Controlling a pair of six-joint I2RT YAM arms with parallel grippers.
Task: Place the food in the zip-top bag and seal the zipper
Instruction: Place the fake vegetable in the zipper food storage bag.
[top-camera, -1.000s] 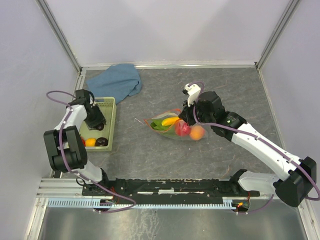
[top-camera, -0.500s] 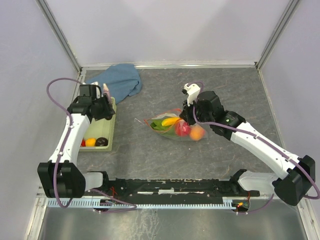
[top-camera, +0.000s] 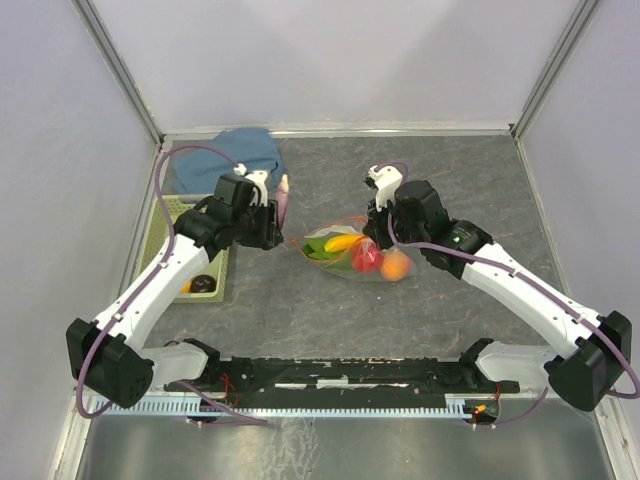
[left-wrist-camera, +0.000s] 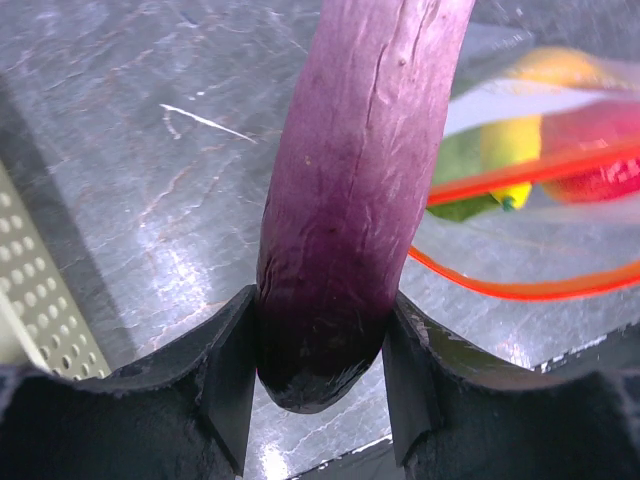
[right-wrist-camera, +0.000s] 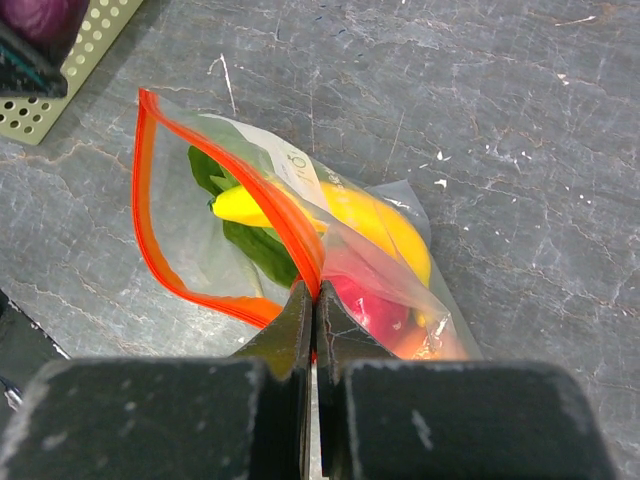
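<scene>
On the grey, stone-veined counter (top-camera: 300, 320), my left fingers (left-wrist-camera: 225, 390) have swung from the perforated pale green basket (left-wrist-camera: 40, 300) to the clear bag (right-wrist-camera: 200, 245) mid-counter, clamped on a glossy, wrinkled purple eggplant (left-wrist-camera: 350, 200). My right fingers (right-wrist-camera: 292, 325), pinched tight on the orange-red zipper strip (right-wrist-camera: 140, 190), prop the mouth open. The banana (right-wrist-camera: 245, 205), leaf (right-wrist-camera: 260, 250) and red fruit (right-wrist-camera: 375, 310) are already inside, so the eggplant looks next to go in.

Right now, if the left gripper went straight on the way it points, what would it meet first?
The left gripper, shut on the purple eggplant, points down at the table beside the open zip-top bag. The eggplant's tip would likely touch table first, perhaps brushing the zipper; depth is unclear.
</scene>
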